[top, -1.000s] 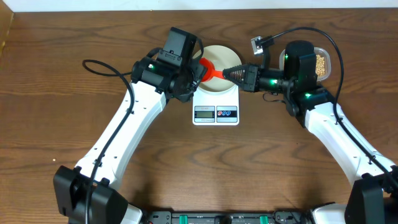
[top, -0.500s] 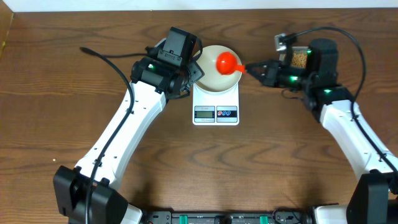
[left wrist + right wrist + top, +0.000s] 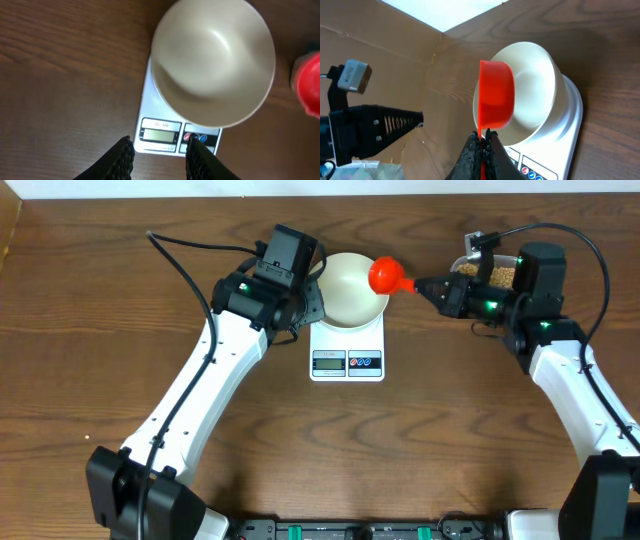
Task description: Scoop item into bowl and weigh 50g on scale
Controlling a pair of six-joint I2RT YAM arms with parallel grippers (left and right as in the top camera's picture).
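Note:
The white bowl (image 3: 350,290) stands on the white scale (image 3: 347,358); it looks empty in the left wrist view (image 3: 212,60). My right gripper (image 3: 425,286) is shut on the handle of a red scoop (image 3: 388,276), held on its side at the bowl's right rim; no beans show in it (image 3: 496,95). The beans (image 3: 497,275) lie in a clear tub behind the right wrist. My left gripper (image 3: 160,150) is open and empty, left of the bowl in the overhead view (image 3: 305,305).
The scale's display (image 3: 159,134) and buttons (image 3: 195,137) face the table's front. The clear tub (image 3: 520,270) sits at the back right, partly hidden by the right arm. A black cable (image 3: 190,255) runs over the table at back left.
My right gripper has drawn the red scoop rightward, from over the bowl to its right rim, toward the tub. The left arm has barely moved.

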